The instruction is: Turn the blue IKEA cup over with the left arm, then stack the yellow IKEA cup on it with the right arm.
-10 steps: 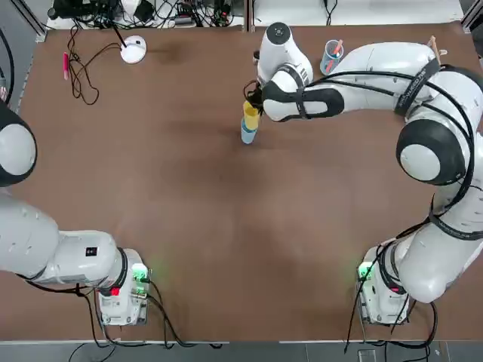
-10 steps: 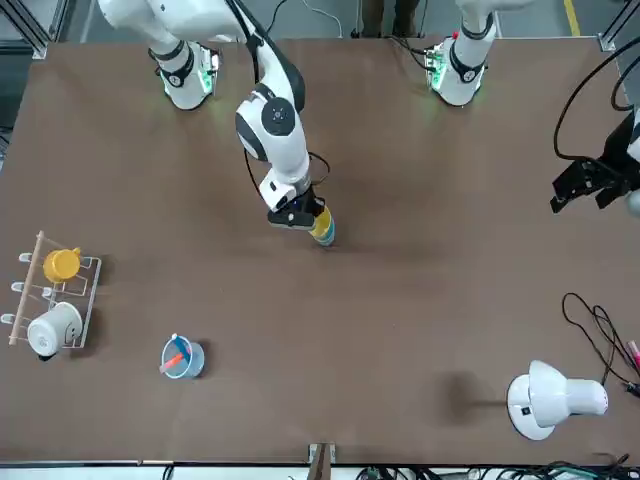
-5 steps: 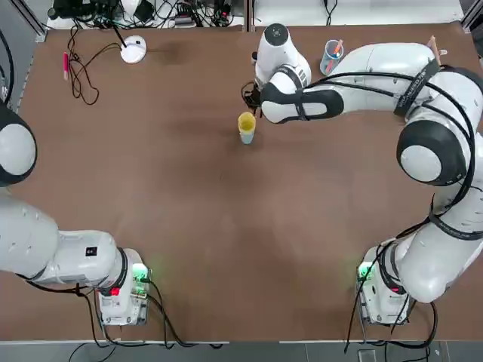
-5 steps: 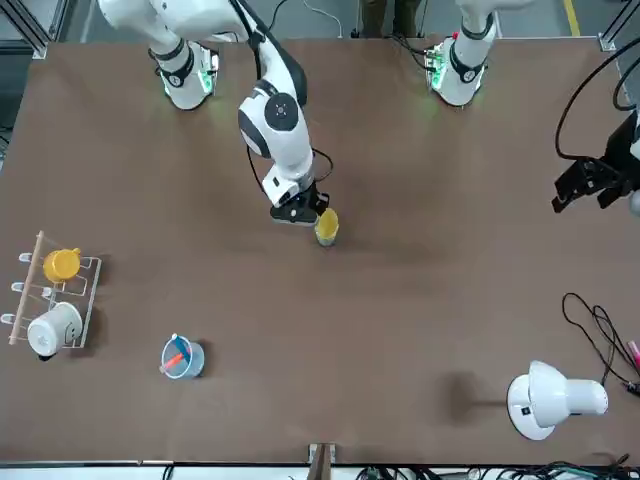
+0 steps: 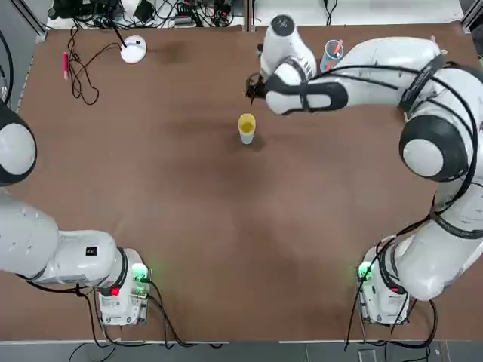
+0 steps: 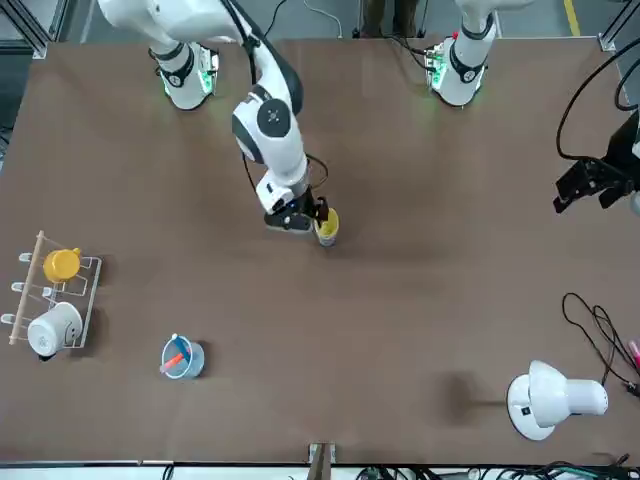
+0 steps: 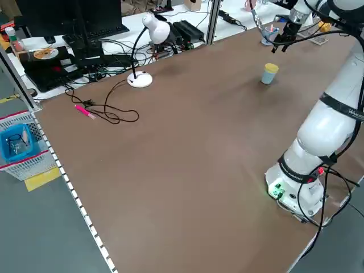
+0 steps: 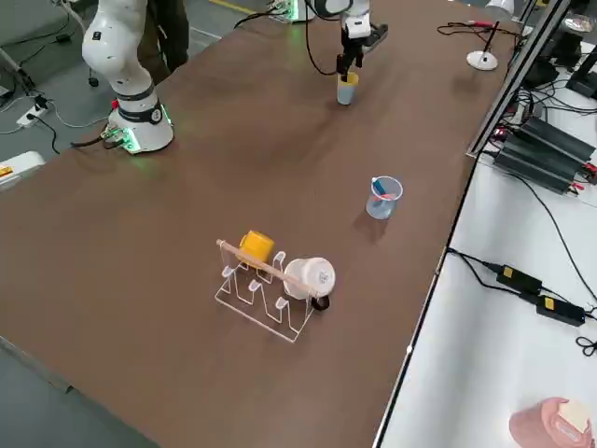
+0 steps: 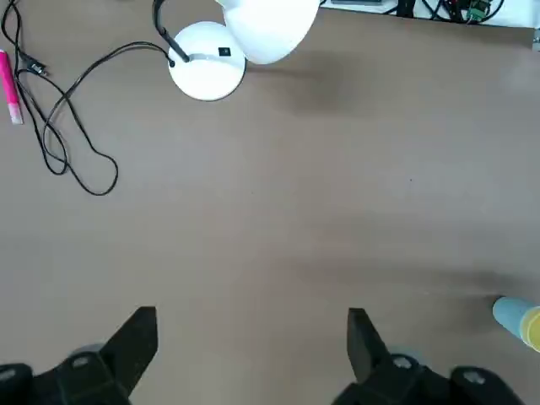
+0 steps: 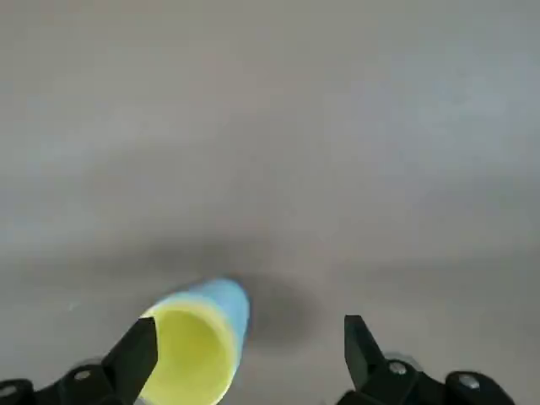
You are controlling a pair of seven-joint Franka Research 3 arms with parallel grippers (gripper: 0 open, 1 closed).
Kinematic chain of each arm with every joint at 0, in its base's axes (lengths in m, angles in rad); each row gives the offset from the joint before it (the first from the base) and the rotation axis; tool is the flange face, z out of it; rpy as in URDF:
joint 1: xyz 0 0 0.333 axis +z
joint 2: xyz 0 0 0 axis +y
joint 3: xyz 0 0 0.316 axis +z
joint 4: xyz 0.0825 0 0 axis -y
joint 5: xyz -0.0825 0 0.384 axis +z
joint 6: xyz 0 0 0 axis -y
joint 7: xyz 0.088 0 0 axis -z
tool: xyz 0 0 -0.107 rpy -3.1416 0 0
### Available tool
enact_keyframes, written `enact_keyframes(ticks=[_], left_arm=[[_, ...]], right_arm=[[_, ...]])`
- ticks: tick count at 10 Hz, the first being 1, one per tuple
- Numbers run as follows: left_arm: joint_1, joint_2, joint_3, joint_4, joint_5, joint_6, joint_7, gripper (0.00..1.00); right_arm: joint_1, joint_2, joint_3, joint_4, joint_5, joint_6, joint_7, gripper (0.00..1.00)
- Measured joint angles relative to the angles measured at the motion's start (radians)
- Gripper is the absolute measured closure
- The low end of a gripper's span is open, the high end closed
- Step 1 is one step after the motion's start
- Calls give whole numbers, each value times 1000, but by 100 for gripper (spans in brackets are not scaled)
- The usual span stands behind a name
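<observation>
The yellow cup point(image 5: 247, 123) is sitting nested in the blue cup point(image 5: 247, 139), mouth up, the pair standing upright on the table point(image 5: 211, 226) in front of the right arm. The right gripper point(image 10: 251, 346) is spreading its two fingers wide and holding nothing; in the top view it is hanging just beside the stack. The left gripper point(image 9: 253, 346) is idling over the table on its own side, well apart from the cups, its fingers wide and empty.

The stacking is looking finished, so what is remaining is probably only a clear retreat. The likeliest trouble is a finger catching the yellow rim as the right arm is leaving, because the open fingers are so close; light, narrow-footed cups would probably tip or come apart. A sideways swing is risking more than a straight lift.

Among the containers, the see-through blue tumbler point(image 6: 183, 357) is holding sticks, pink and blue. The wire rack point(image 6: 84, 290) is carrying an orange-yellow cup point(image 6: 62, 265) and a white cup point(image 6: 55, 329). Inside the yellow cup, nothing is showing.
</observation>
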Motion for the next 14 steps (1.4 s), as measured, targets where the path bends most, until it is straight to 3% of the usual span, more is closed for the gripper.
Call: enact_keyframes(ticks=[1,3,7,11,14], left_arm=[[0,0,0,0,0,0,0,1],[0,0,-1,1,0,0,0,1],[0,1,-1,1,0,-15,0,1],[0,3,-1,1,0,-23,1,1],[0,4,-1,0,0,-25,6,1]], right_arm=[[-106,-12,35,8,-1,-19,-106,2],[-289,-37,62,10,-3,-52,-323,2],[-479,-104,59,6,-6,-156,-659,2],[-563,-205,-93,12,-5,-262,-981,1],[-541,-262,-196,153,40,-478,-1006,1]])
